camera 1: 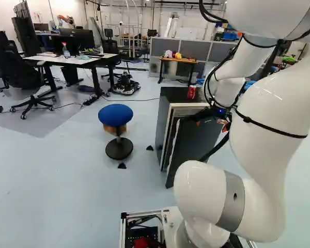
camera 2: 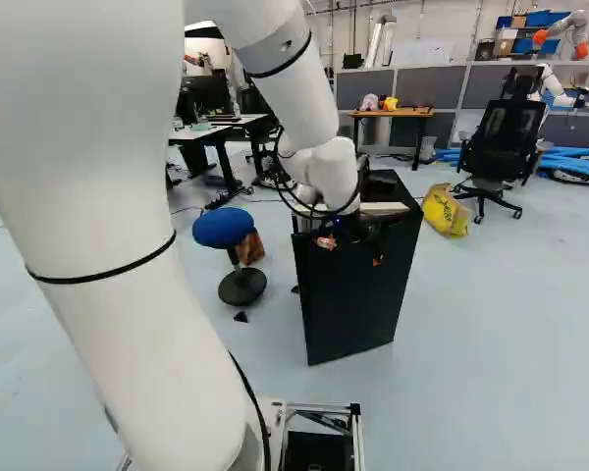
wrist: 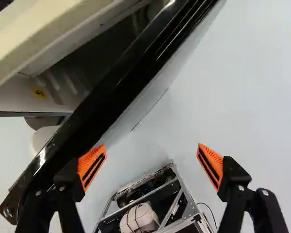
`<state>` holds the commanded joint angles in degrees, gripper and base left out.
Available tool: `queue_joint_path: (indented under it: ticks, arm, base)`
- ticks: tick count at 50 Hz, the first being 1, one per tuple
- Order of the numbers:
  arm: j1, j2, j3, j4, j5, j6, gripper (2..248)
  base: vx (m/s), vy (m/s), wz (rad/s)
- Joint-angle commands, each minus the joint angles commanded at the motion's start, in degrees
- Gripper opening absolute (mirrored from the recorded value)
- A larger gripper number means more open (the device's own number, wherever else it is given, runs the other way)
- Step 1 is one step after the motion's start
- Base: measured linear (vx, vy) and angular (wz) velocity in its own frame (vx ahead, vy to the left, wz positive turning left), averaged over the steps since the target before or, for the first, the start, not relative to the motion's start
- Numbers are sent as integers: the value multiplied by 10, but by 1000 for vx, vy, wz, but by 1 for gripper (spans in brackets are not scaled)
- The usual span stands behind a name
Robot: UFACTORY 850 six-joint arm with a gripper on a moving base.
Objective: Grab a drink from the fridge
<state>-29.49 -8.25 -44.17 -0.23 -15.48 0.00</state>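
Note:
The gripper (camera 1: pixel 212 123) is at the top of the fridge door (camera 1: pixel 194 147). In the wrist view the gripper (wrist: pixel 150 156) stands wide open, nothing held between its fingers; one orange pad (wrist: pixel 92 165) is over or against the door's black edge (wrist: pixel 111 87), the other is out over the floor. I cannot tell whether the pad touches. The black fridge (camera 1: pixel 164 121) has its door ajar, with a gap between the door and the pale-rimmed body (wrist: pixel 48 36). A red can (camera 1: pixel 191 92) stands on the fridge top. No drink inside can be made out.
A blue stool (camera 1: pixel 116 114) stands beside the fridge. Further back are desks (camera 1: pixel 67 59), a wooden table (camera 2: pixel 391 113), a black chair (camera 2: pixel 501 142) and a yellow bag (camera 2: pixel 446 210). Another robot (camera 2: pixel 562 37) is at the far right. The base frame (wrist: pixel 150 201) shows beneath the gripper.

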Motion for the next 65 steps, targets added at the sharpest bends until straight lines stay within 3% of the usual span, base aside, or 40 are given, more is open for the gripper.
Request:
queue_joint_path:
  ticks: [27, 41, 53, 65]
  arm:
    - [63, -6, -7, 0, 64, 0, 247]
    - [91, -14, -16, 0, 68, 0, 247]
    - [110, -19, -22, 0, 68, 0, 247]
    - [111, -19, -22, 0, 68, 0, 247]
  base:
    - [0, 0, 0]
    - [0, 0, 0]
    - [0, 0, 0]
    - [0, 0, 0]
